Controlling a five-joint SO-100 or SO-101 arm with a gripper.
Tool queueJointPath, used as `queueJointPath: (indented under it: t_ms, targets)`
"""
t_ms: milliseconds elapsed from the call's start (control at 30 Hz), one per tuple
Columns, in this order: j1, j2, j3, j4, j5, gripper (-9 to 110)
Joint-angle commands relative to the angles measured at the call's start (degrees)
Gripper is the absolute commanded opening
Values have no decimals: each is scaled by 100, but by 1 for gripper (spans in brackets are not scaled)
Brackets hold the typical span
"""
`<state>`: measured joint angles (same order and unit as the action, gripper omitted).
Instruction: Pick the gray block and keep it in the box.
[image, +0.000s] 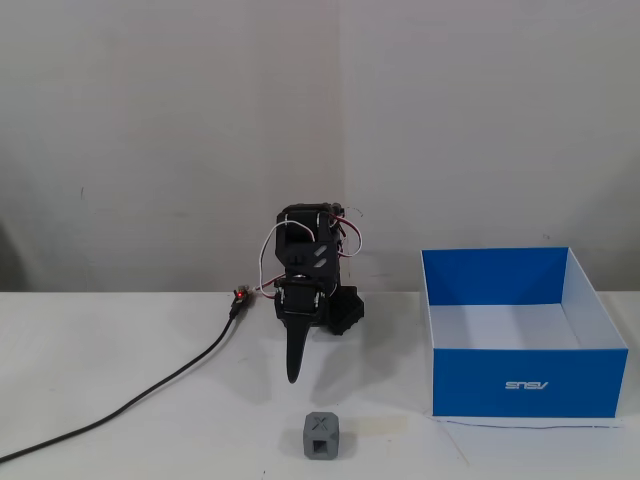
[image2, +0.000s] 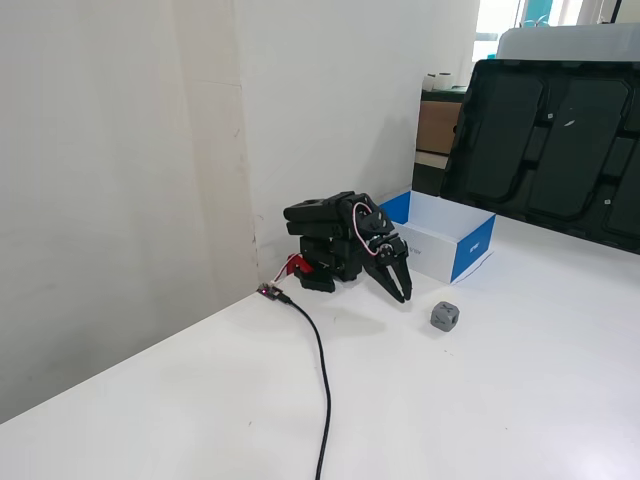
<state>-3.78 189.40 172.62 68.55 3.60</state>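
- gray block (image: 320, 436): matt plastic look, kinda grainy like a 3D print
- box (image: 524, 383): smooth cardboard, blue and white both outside and inside, slight sheen
- arm (image: 310, 278) and gripper (image2: 402, 293): matt black plastic
- cable (image2: 322, 375): black rubbery jacket
- table (image2: 500, 400): smooth white, faintly glossy
- wall (image: 160, 130): matt paint, a bit scuffed

This looks like an office or small lab corner: a plain white worktop (image2: 520, 400) pushed against bare white walls (image2: 120, 180), with large black plastic trays (image2: 545, 140) leaning behind it and a brown cardboard carton (image2: 437, 127) by a bright window (image2: 497, 17).
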Motion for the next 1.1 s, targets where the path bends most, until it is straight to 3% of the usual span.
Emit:
queueJointPath:
  t_ms: [0, 1067]
  targets:
    - [26, 703, 44, -62, 53, 0]
    - [-193, 703, 44, -70, -44, 0]
